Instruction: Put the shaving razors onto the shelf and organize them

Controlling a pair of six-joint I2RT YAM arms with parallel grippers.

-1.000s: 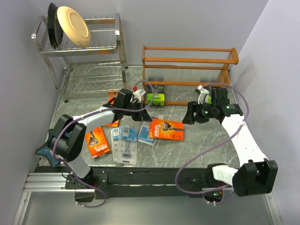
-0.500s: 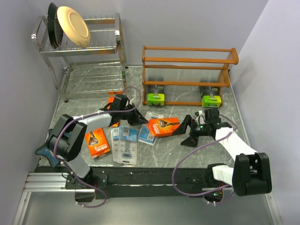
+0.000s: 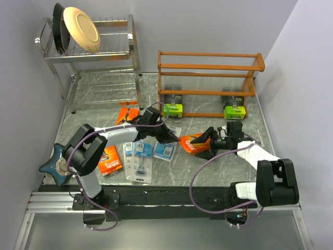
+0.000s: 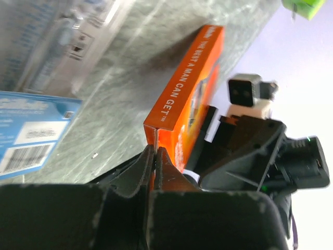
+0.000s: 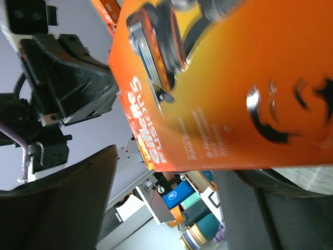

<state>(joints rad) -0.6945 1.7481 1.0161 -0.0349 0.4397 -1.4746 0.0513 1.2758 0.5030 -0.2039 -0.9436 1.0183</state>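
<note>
Orange razor pack (image 3: 190, 145), flat a second ago, now tilts up between pressed-together left tool (image 4: 154, 152) and spread right tool (image 3: 203, 146): handover begins.

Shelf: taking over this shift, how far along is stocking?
Done: two green boxes on the shelf's bottom tier. In hand: one orange pack between the open right fingers, shut left fingers at its edge. Left: two orange packs and blue cards on the table.
</note>
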